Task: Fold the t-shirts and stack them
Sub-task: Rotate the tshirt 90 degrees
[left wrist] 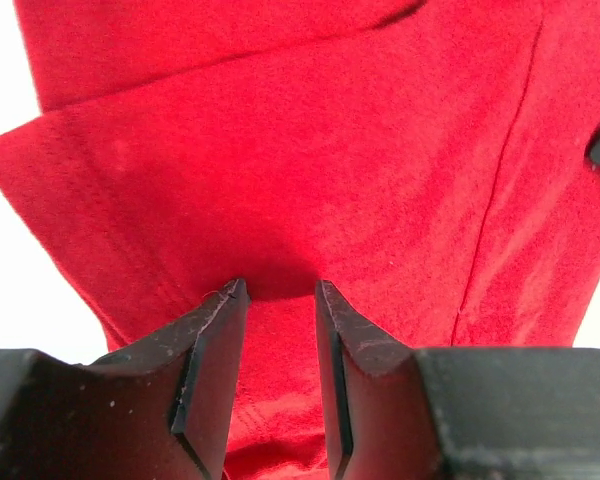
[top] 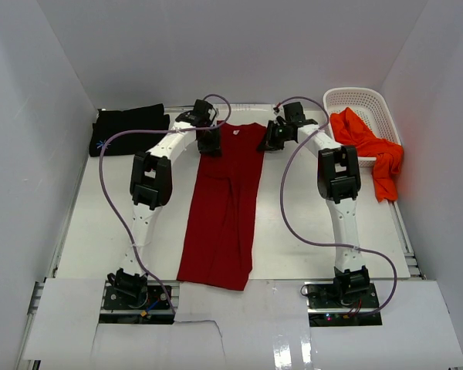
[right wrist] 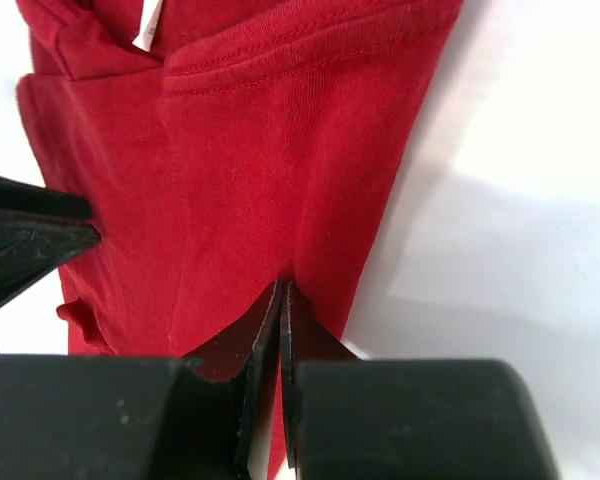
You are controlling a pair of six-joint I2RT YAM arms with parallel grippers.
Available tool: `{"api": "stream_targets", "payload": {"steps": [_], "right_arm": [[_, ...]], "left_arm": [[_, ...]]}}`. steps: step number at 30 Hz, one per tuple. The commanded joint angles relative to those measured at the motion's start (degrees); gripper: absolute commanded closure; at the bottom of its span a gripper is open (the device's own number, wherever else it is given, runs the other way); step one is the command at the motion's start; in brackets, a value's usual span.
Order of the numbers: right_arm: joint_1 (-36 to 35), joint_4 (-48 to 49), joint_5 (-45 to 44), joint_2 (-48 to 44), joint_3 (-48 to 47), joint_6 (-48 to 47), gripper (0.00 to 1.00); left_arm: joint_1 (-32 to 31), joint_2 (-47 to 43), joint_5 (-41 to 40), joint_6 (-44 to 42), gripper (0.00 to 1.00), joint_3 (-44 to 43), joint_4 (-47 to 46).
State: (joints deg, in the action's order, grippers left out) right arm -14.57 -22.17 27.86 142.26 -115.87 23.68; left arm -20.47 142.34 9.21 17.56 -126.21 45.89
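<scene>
The dark red t-shirt point(top: 224, 208) lies folded into a long narrow strip down the middle of the table, collar at the far end. My left gripper point(top: 210, 145) is at its far left corner. In the left wrist view the gripper point(left wrist: 280, 288) is open, jaws apart over the red cloth point(left wrist: 330, 150). My right gripper point(top: 274, 139) is at the far right corner; it point(right wrist: 282, 285) is shut, pinching the shirt's edge point(right wrist: 260, 150). The black t-shirt point(top: 127, 127) lies folded at the far left. The orange-red t-shirt point(top: 370, 146) hangs over the basket's rim.
The white slotted basket point(top: 370, 100) stands at the far right corner. White walls enclose the table on three sides. The arm cables loop over the table beside the shirt. Bare table point(right wrist: 520, 200) shows right of the shirt.
</scene>
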Motion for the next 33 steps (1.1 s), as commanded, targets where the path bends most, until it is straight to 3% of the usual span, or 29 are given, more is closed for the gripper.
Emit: {"api": "stream_targets", "payload": {"steps": [1,8,14,18,19,25,28,33], "right_arm": [[-1.34,1.16,-0.62,4.34,-2.33,0.39,0.92],[-1.52,3.01,2.99,8.91,-11.29,2.07,0.90],[-0.81,4.51,3.96,4.18,-13.15,1.19,0.87],[-0.64,4.25,5.36,-3.36,-10.09,-1.26,0.62],[-0.64,3.90,5.37,-5.30,-6.07,-1.79,0.58],[-1.86,1.96,6.33,-22.88,20.27,-3.11,0.55],[-4.31,2.66,5.02,-30.27,32.93,-3.55,0.49],[-8.98,5.11,3.52,-36.17,44.14,-3.38,0.48]], "left_arm": [[3.94,1.97,-2.10,1.24,0.54,1.67,0.69],[7.98,1.97,-2.80,2.91,0.53,2.81,1.22],[9.13,1.18,-3.68,4.23,0.49,1.24,1.84],[9.22,-0.91,-1.48,5.37,0.42,-0.35,2.10],[9.22,-1.88,-0.26,5.73,0.42,-0.26,2.19],[6.77,-12.85,2.21,6.43,0.39,2.98,2.10],[4.31,-17.60,3.18,6.52,0.39,6.67,2.45],[0.52,-23.86,1.78,6.43,0.38,14.92,2.71]]}}
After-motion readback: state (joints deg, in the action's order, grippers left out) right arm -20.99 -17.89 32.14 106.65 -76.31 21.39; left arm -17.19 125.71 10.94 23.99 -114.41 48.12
